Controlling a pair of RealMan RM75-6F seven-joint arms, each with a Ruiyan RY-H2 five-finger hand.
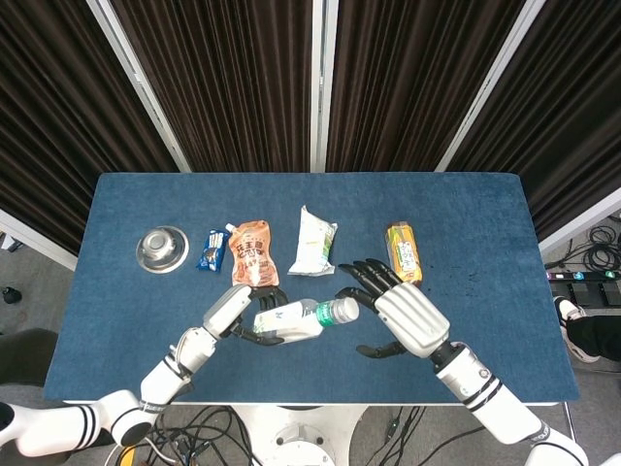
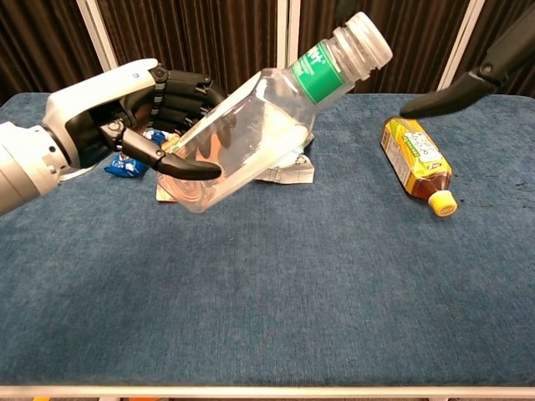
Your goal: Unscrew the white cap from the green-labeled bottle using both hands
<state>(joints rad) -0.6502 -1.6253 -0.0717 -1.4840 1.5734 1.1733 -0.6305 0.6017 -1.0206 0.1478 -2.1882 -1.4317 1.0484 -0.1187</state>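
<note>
My left hand (image 2: 125,117) grips a clear plastic bottle (image 2: 251,138) with a green label (image 2: 313,73) around its neck, tilted with the neck up and to the right. Its white cap (image 2: 368,38) is on the neck. In the head view the bottle (image 1: 291,318) lies nearly level above the table's front, held by my left hand (image 1: 233,309). My right hand (image 1: 403,313) hovers just right of the cap (image 1: 344,309) with fingers spread, holding nothing. Only its thumb (image 2: 447,96) and a finger (image 2: 501,50) show in the chest view.
On the blue table (image 1: 466,223) lie an amber drink bottle with a yellow cap (image 2: 418,163), a white snack bag (image 1: 313,241), an orange pouch (image 1: 252,249), a small blue packet (image 1: 212,250) and a steel bowl (image 1: 161,248).
</note>
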